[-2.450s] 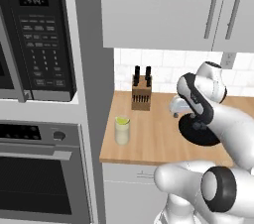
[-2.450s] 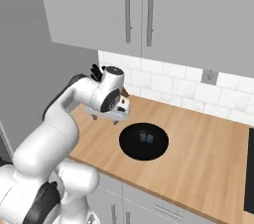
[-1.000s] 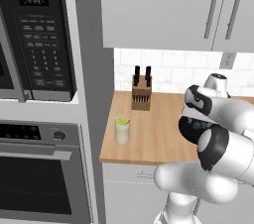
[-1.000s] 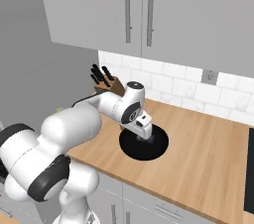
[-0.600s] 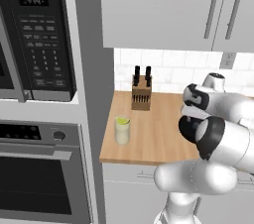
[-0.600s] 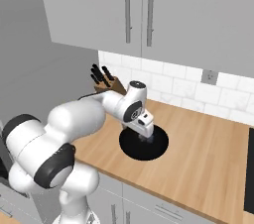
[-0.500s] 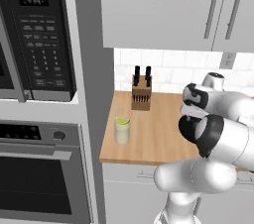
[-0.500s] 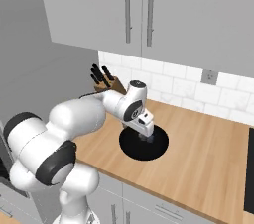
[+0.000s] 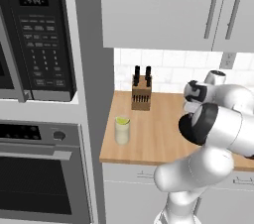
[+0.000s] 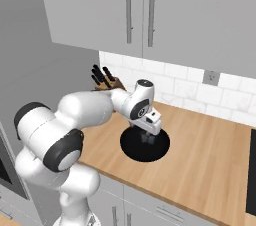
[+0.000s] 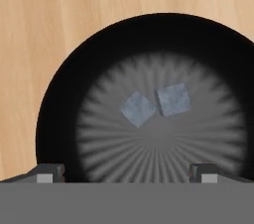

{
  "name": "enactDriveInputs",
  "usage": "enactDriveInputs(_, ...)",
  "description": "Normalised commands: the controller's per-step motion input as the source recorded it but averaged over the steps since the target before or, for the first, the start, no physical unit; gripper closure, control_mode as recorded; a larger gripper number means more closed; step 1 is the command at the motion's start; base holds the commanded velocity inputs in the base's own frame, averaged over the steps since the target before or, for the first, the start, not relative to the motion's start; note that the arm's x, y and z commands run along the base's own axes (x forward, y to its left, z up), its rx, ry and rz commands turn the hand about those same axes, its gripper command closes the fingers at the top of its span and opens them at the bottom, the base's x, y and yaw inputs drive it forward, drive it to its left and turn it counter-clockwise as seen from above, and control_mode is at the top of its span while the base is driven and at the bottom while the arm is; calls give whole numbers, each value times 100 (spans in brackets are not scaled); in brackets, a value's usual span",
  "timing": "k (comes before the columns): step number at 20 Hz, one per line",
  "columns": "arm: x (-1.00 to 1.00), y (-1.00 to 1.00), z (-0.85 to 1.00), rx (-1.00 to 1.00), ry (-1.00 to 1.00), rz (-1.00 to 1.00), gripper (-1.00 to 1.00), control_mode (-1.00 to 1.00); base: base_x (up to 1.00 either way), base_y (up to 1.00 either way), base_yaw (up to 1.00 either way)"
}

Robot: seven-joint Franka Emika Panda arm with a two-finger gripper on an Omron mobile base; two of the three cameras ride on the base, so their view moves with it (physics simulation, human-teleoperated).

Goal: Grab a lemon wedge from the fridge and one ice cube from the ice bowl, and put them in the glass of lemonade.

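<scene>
The two-finger gripper (image 11: 126,172) hangs over the round, shallow black ice bowl (image 11: 59,94), its two small dark fingertips (image 11: 47,172) spread wide apart with nothing between them. In the hand view they stand at the near rim on either side, pointing down into the bowl.

Two pale bluish-grey square ice cubes (image 11: 156,104) lie flat on the bowl's bottom, touching at a corner; one sits turned like a diamond, the other nearly square to the view. Neither has a clear long axis.

From the right base view the gripper (image 10: 148,136) sits low above the ice bowl (image 10: 131,151), and the hand covers most of the cubes, so they are hard to make out there. The bowl rests on the light wooden countertop (image 10: 210,160), right of the brown wooden knife block (image 10: 104,83) by the tiled wall.

In the left base view the white arm (image 9: 218,124) hides part of the bowl. The short clear glass of pale yellow lemonade (image 9: 122,130) stands upright near the counter's left front edge, well apart from the bowl, with a tiny yellow-green lemon wedge (image 9: 122,120) at its rim; which way the wedge points is too small to tell.
</scene>
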Motion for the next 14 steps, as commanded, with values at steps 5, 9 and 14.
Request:
enactDriveInputs(5,11,-23,-12,0,1,1,-100,-100,0,0,0)
enactDriveInputs(9,8,0,-43,0,2,0,-100,-100,0,0,0)
enactDriveInputs(14,8,0,-16,-1,0,0,-100,-100,0,0,0)
